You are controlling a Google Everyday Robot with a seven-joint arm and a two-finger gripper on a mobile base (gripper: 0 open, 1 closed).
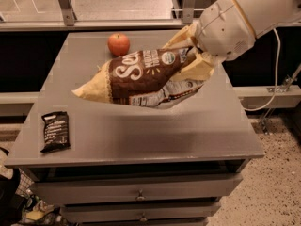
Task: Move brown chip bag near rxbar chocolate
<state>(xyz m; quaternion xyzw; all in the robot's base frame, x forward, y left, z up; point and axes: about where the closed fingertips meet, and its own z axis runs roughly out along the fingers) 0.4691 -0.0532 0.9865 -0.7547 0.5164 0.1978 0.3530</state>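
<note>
Above the grey counter (141, 142), the claw (200, 55) grips a crinkly brown chip bag (141, 74). A small black rxbar chocolate (56, 131) lies on the counter's front-left corner.

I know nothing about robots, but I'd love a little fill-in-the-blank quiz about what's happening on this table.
1. The gripper holds the ____ in the air above the table.
2. The round red fruit on the far side of the table is an ____.
3. The bar lying near the table's front edge has a ____ wrapper.
Missing words: bag; apple; black.
</note>
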